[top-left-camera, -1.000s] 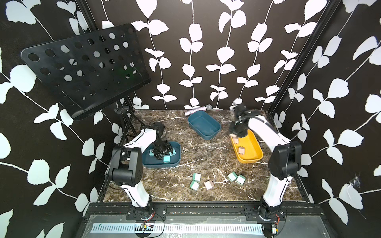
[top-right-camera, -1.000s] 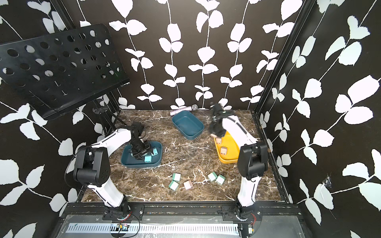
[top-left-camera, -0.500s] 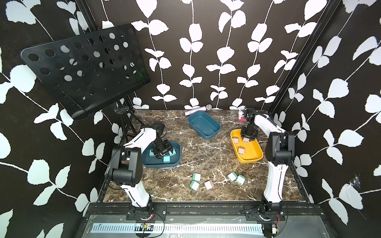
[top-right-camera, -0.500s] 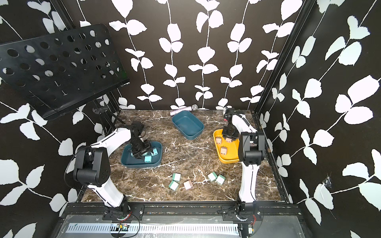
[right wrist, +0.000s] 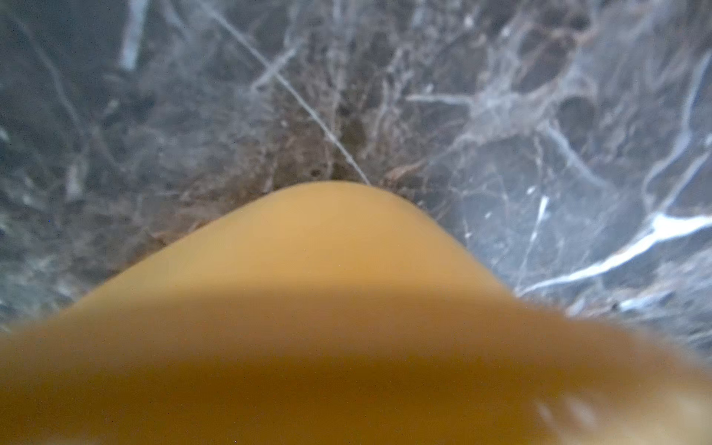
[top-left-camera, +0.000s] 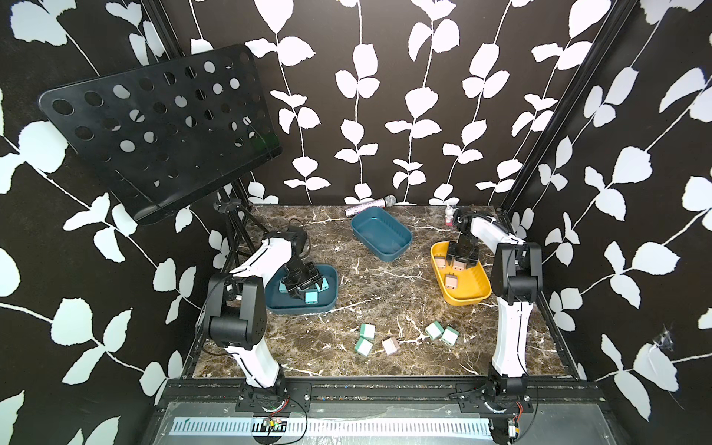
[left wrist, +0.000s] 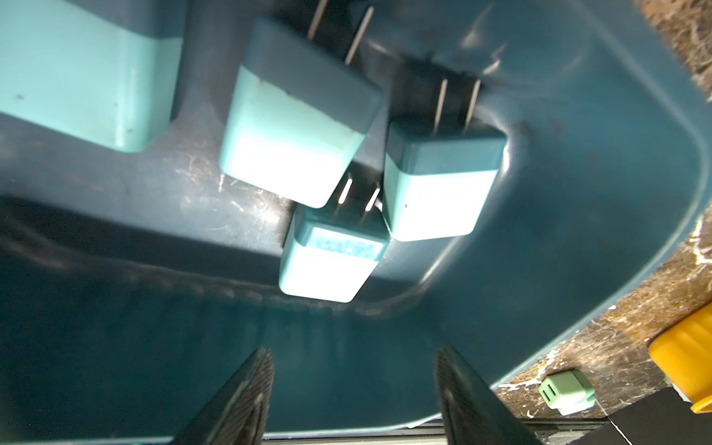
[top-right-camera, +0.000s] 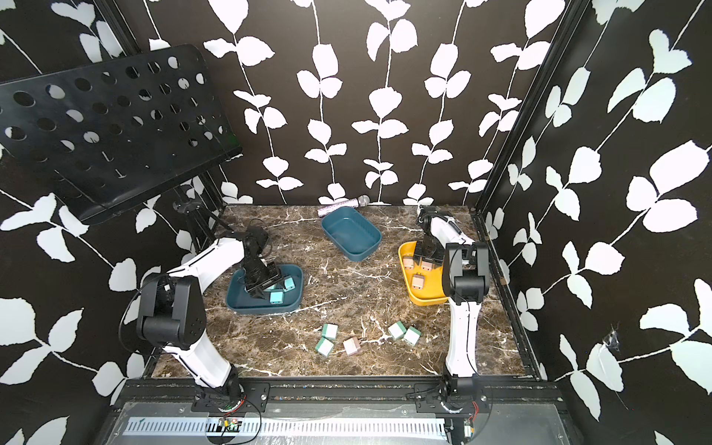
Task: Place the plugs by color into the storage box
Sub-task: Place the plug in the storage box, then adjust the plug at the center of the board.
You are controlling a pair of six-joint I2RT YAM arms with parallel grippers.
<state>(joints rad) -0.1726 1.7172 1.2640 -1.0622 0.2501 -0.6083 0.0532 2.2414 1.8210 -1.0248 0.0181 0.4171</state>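
Observation:
My left gripper (top-left-camera: 302,287) (left wrist: 352,354) hangs open and empty low inside the left teal tray (top-left-camera: 327,304), just short of several light blue plugs (left wrist: 331,266). At the far end of the yellow tray (top-left-camera: 470,296), my right gripper (top-left-camera: 463,257) has its fingers spread around a pinkish beige plug (top-left-camera: 458,264) lying there. Two more beige plugs (top-left-camera: 450,281) lie beside it. The right wrist view shows only the blurred yellow tray rim (right wrist: 346,308) and marble, with the jaws hidden. On the table near the front lie several mint green plugs (top-left-camera: 367,330) (top-right-camera: 397,330) and one beige plug (top-left-camera: 390,345).
A second teal tray (top-left-camera: 400,239) with nothing in it stands at the back centre. A glittery microphone (top-left-camera: 370,206) lies behind it. A black perforated music stand (top-left-camera: 162,131) overhangs the back left corner. A small figurine (top-left-camera: 449,216) stands at the back right.
My right arm has swung back and come down into the yellow tray's far end. Its jaws have spread, leaving a beige plug in the tray. The left arm has not moved.

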